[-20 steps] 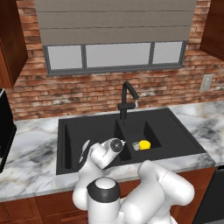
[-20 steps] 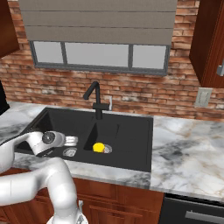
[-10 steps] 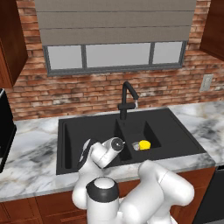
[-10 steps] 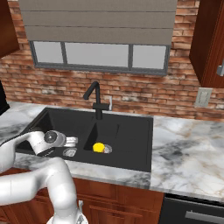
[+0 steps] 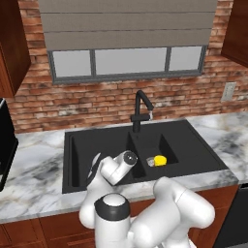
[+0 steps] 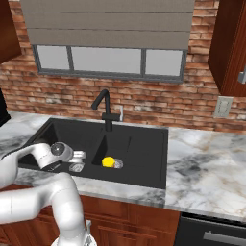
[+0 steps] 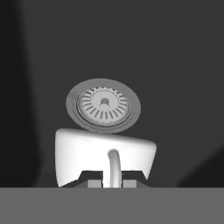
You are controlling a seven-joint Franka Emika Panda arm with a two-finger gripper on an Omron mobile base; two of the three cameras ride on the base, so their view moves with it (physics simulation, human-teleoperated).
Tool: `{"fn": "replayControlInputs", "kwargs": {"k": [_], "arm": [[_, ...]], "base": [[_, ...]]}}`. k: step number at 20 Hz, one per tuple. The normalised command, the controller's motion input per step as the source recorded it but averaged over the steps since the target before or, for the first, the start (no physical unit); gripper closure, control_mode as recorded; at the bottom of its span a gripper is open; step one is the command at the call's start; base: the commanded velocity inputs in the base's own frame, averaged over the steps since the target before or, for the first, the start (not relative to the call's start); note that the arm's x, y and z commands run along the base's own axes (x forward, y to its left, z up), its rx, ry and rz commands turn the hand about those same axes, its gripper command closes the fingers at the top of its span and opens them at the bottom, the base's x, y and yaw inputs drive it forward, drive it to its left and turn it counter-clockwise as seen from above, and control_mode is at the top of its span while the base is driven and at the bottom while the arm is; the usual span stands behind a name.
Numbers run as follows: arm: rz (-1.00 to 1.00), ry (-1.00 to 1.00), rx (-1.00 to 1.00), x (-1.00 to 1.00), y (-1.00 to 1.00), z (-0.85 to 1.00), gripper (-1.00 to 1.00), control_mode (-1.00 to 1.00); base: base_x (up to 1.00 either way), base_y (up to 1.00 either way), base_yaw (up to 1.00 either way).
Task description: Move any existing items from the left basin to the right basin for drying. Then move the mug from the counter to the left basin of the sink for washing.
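Holding: the gripper is pinching the thin handle of the white mug; its two dark tips are sitting close together on both sides of the handle loop.
Mug place: in the hand view the mug is hanging over the floor of the left basin, with the round silver drain showing just at 12 o'clock from it.
Yellow item: the small yellow cup-like object is already lying in the right basin, beside its own drain, at about 3 o'clock from the hand in the left base view.
Handling: the mug is looking stiff, glazed and probably slippery; I am judging it as light but breakable against the hard black sink.
Grip advice: the handle is giving a small hold, so the mug may be swinging; lowering it slowly is seeming wise.
Progress: the last step is seeming almost done.
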Motion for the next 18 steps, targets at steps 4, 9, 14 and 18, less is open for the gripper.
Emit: {"fn": "replayControlInputs", "kwargs": {"k": [4, 9, 14, 18], "arm": [[0.0, 0.02, 0.0, 0.0, 0.04, -0.23, 1.0, -1.0], [0.0, 0.0, 0.0, 0.0, 0.09, -0.23, -1.0, -1.0], [0.0, 0.0, 0.0, 0.0, 0.14, -0.09, -1.0, -1.0], [0.0, -0.01, 0.0, -0.08, 0.06, 0.0, -1.0, -1.0]], "base": [[0.0, 0.0, 0.0], [0.0, 0.0, 0.0], [0.0, 0.0, 0.0], [0.0, 0.0, 0.0]]}}
